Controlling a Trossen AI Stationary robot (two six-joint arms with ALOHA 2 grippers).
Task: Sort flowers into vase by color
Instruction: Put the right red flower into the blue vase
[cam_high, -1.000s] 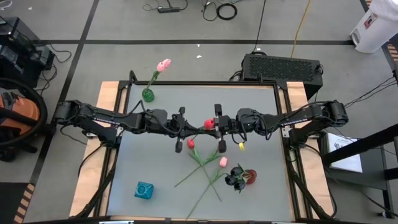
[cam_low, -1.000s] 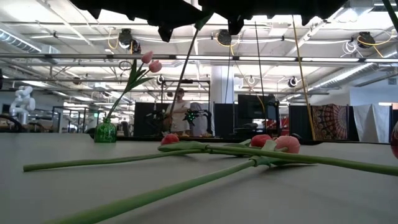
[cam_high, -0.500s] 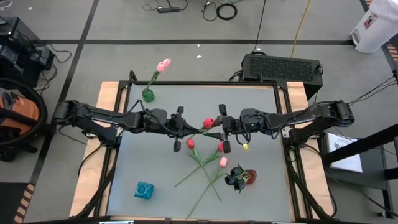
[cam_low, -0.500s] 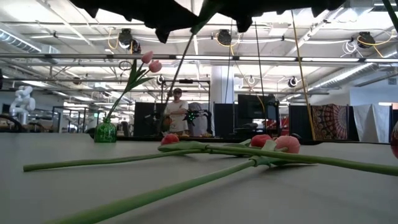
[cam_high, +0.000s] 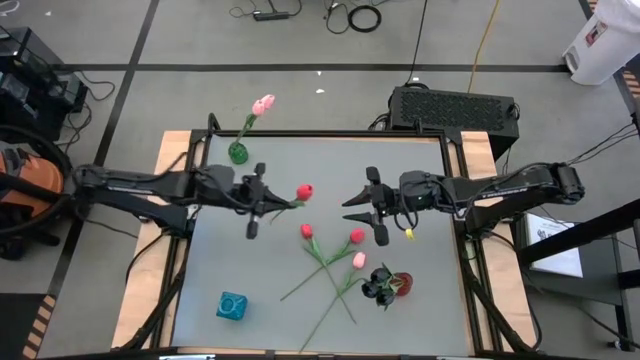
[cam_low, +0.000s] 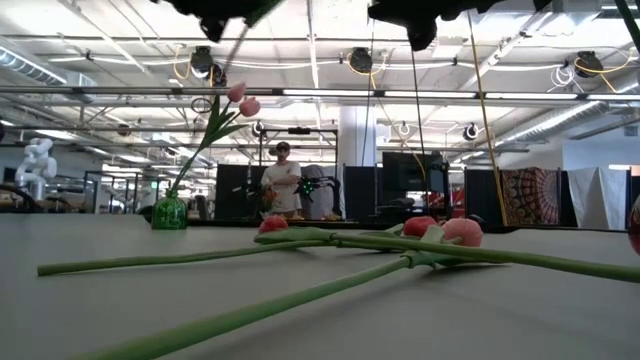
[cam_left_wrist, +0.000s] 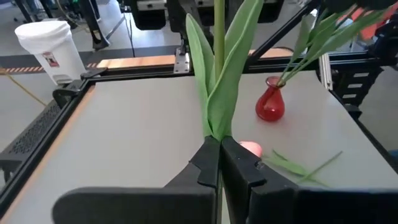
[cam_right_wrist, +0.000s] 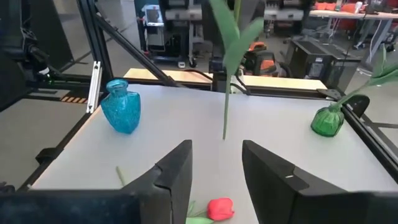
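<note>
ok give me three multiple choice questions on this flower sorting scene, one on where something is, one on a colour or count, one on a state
1. Where does the green vase stand?
A. the table's far left corner
B. the near right corner
C. the table's middle

2. What colour are the flower heads in the green vase?
A. black
B. pink
C. red

3. How does the left gripper stand?
A. open over the blue vase
B. shut on nothing
C. shut on the stem of a red tulip

Answers:
1. A: the high view shows it at the table's far left corner.
2. B: the pink heads top its stems.
3. C: the left wrist view shows the fingers pinched on the green stem, while the right gripper stands open and holds nothing.
</note>
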